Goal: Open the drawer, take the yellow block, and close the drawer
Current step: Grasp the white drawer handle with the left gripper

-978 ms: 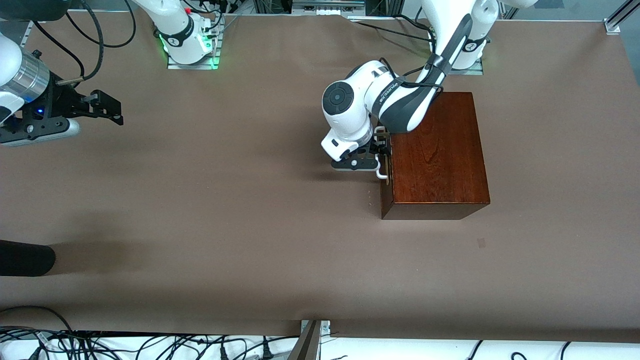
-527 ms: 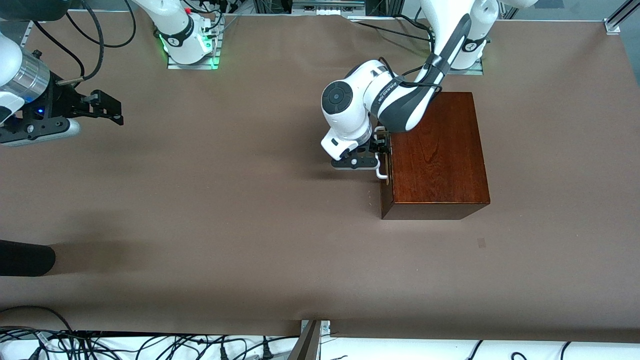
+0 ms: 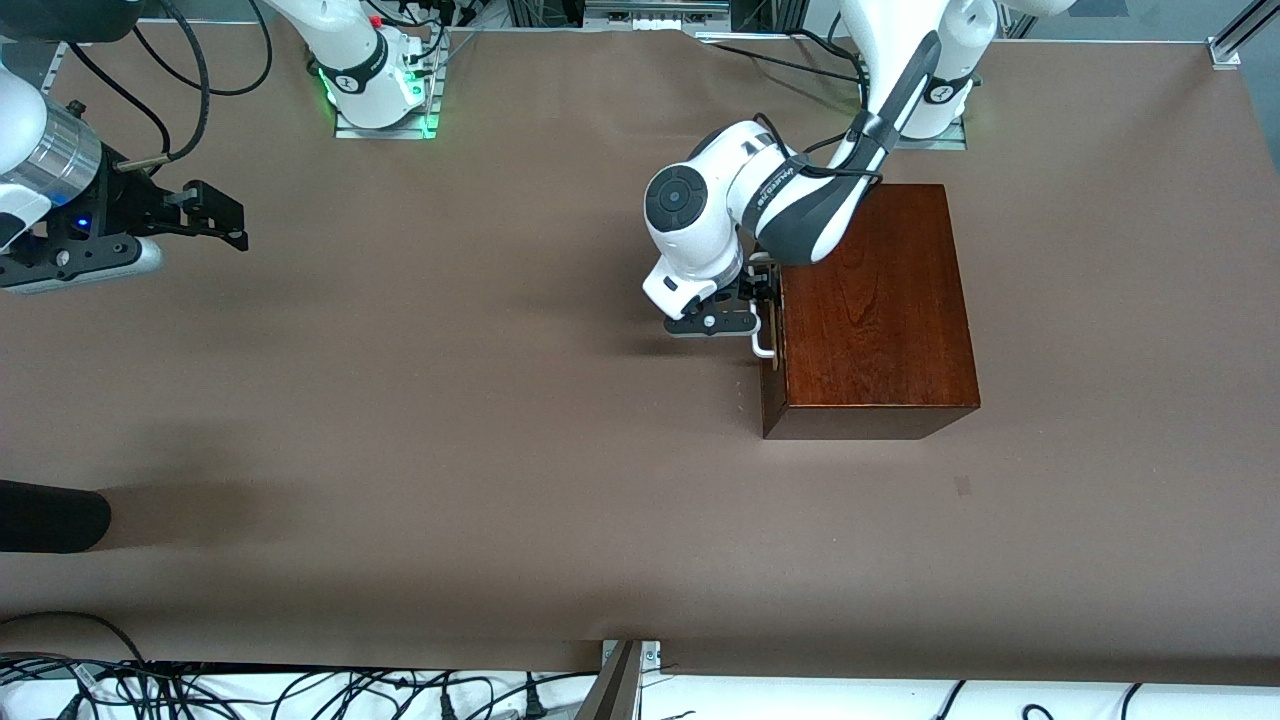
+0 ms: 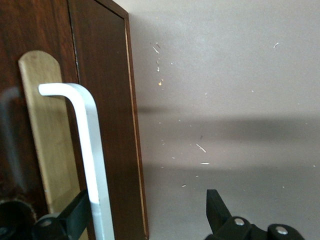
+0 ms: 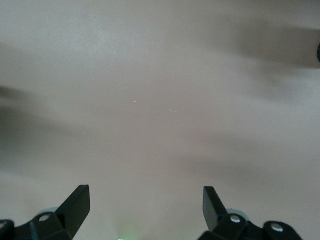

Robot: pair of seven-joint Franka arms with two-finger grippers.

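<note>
The glossy dark wooden box (image 3: 875, 310) stands toward the left arm's end of the table. Its drawer (image 3: 771, 385) is shut, with the front facing the right arm's end. The white bar handle (image 3: 762, 346) sticks out of that front. My left gripper (image 3: 766, 298) is open at the handle. In the left wrist view the handle (image 4: 92, 165) lies just inside one finger (image 4: 77, 212) of the left gripper (image 4: 148, 202), in front of the drawer front (image 4: 107, 100). My right gripper (image 3: 225, 215) (image 5: 146, 200) waits open over bare table at the right arm's end. The yellow block is hidden.
A brass plate (image 4: 47, 140) backs the handle. A dark rounded object (image 3: 50, 515) pokes in at the right arm's end of the table. Cables (image 3: 250, 690) and a metal bracket (image 3: 622, 680) lie along the table edge nearest the front camera.
The left arm's wrist has shifted very slightly at the handle. The drawer stays shut and the right arm has not moved.
</note>
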